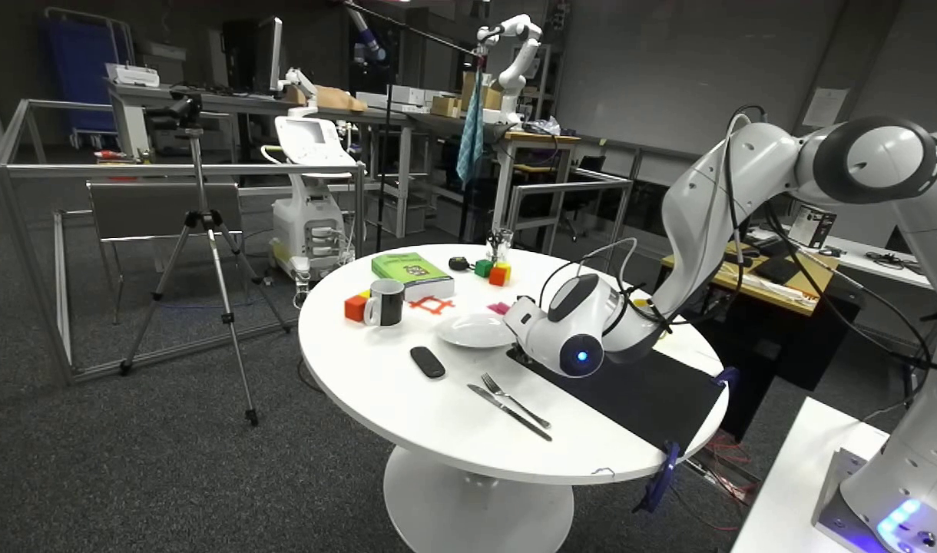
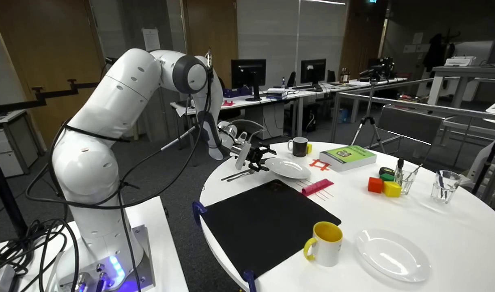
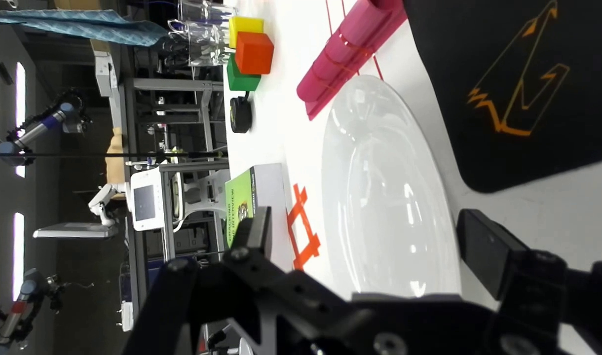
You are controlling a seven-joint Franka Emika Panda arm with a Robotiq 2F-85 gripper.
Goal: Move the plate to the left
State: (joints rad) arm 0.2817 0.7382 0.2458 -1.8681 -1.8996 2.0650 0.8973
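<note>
In an exterior view, I see the knife (image 1: 510, 412) near. Beyond it, the plate (image 1: 472, 332) sits just left of my gripper (image 3: 367, 227), whose fingers stand apart; contact I can't tell. Farther off, left, lies the book (image 1: 412, 274).

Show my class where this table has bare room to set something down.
Free: tabletop between pink roll, yellow cube and yellow-handled mug; most of the black placemat. Crowded: around the gripper and adjacent plate, and where cubes cluster near the glass.

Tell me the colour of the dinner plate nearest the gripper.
White: the dinner plate is glossy, with no pattern visible; clearest in the wrist view.
</note>
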